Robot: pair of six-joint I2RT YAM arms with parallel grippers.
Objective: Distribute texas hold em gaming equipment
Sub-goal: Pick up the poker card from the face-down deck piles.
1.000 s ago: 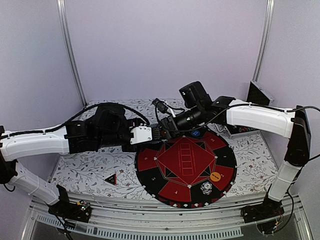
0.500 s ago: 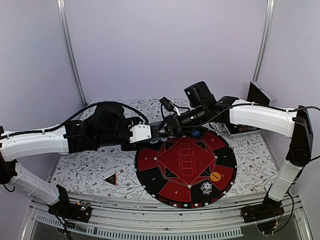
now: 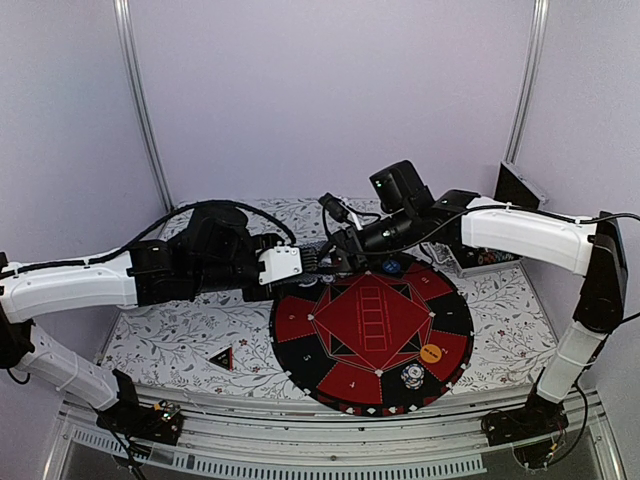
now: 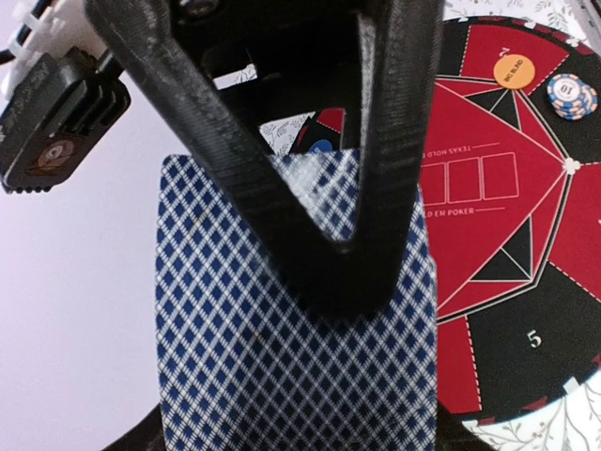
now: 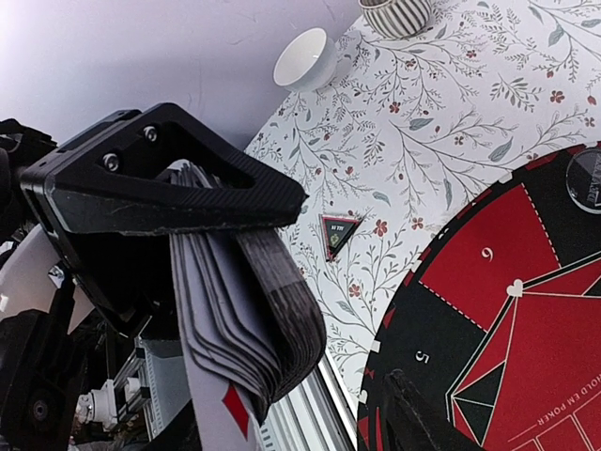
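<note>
Left gripper (image 4: 349, 282) clamps the deck (image 4: 235, 366); whether right gripper (image 3: 338, 249) is clenched, I cannot tell. Likely light, slick, bendy: peel 1 by its free edge.

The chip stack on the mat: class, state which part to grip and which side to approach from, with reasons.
Grip the chip stack by its rim, low, on two opposite sides, coming from straight above. It stands upright on the mat, nothing touching it, and being round, any jaw direction should do; a high pinch might lift only the top chips.
</note>
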